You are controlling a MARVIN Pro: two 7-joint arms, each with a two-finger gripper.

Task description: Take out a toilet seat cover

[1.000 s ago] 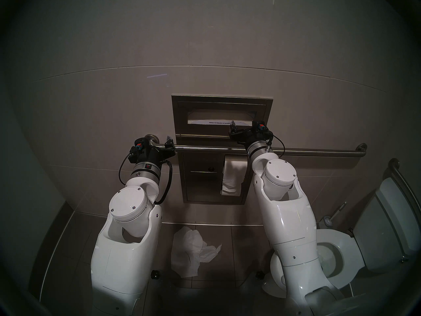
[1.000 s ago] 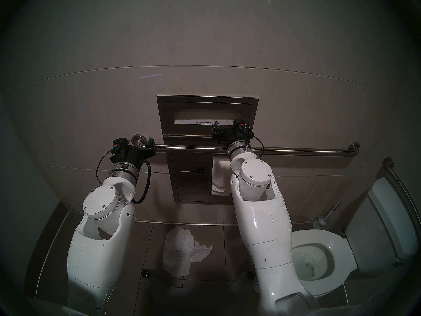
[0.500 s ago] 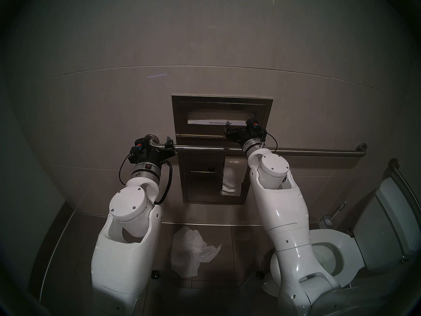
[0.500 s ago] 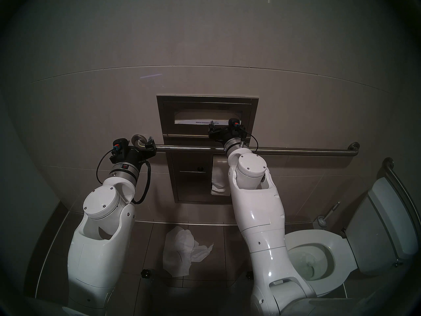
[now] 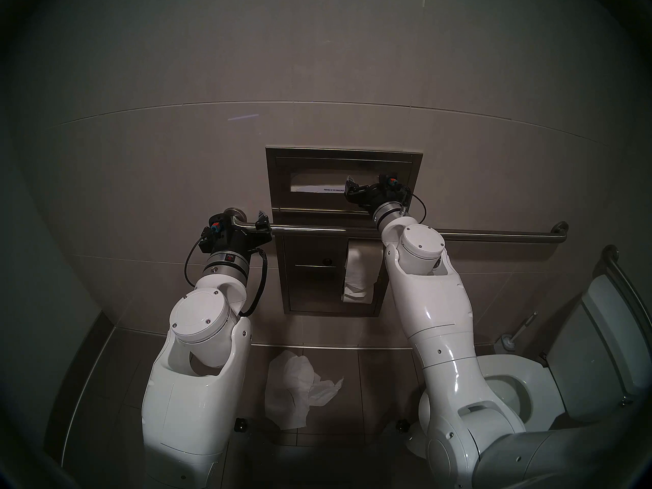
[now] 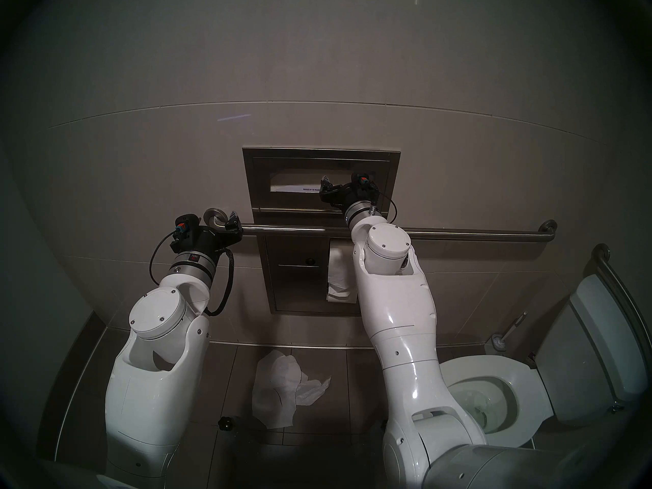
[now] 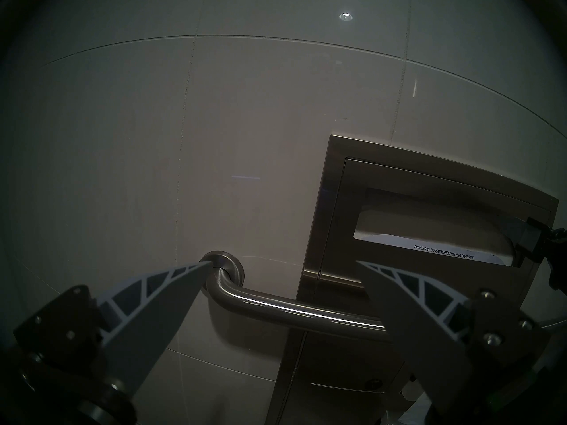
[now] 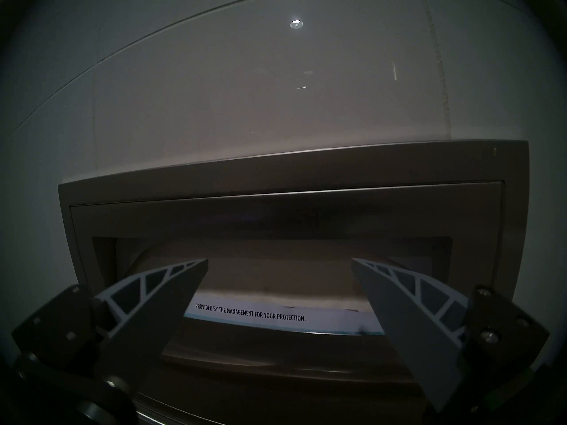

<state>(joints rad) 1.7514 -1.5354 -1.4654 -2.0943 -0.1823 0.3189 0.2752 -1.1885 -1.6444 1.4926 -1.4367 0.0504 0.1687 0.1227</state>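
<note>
Done: my right gripper (image 8: 279,263), jaws apart, faces the steel wall dispenser's slot (image 8: 306,255).
Left: pinching and pulling out the thin white tissue-paper seat cover (image 8: 276,274); my left gripper (image 7: 283,263) hangs apart, empty.

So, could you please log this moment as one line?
right gripper: open, at dispenser slot | left gripper: open, by grab bar | seat cover: not gripped

The dispenser (image 5: 344,160) is set in the wall, above the grab bar (image 5: 494,235); the toilet-paper roll (image 5: 358,276) hangs below; the toilet (image 5: 529,372) stands right.
</note>
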